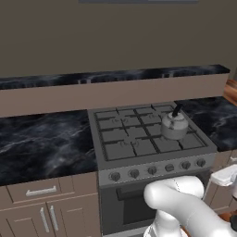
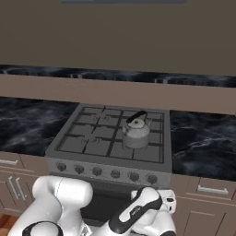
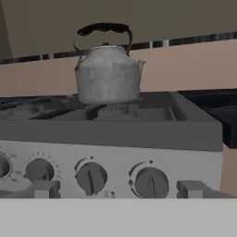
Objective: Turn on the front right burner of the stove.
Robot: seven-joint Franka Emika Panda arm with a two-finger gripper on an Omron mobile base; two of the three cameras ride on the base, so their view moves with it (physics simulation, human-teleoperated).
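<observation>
The grey stove (image 1: 139,139) with dark grates sits between the black marble counters, also seen as the stove (image 2: 110,138). A row of round knobs (image 1: 157,169) runs along its front panel above the dark oven window (image 1: 134,208). In the hand view the stove's panel (image 3: 115,162) is close ahead, with the rightmost knob (image 3: 150,183) and its neighbour (image 3: 91,178) between my fingertips (image 3: 44,189). My gripper (image 3: 119,190) is open, level with the knobs and apart from them. A metal kettle (image 3: 107,71) stands on a right-hand burner.
The kettle (image 1: 174,125) has a black handle and stands near the stove's right edge, above the right knobs. Black marble counter (image 1: 41,143) flanks the stove on both sides. Brown drawers and cabinet doors (image 1: 41,208) sit below. My white arm (image 2: 60,203) is low in front of the oven.
</observation>
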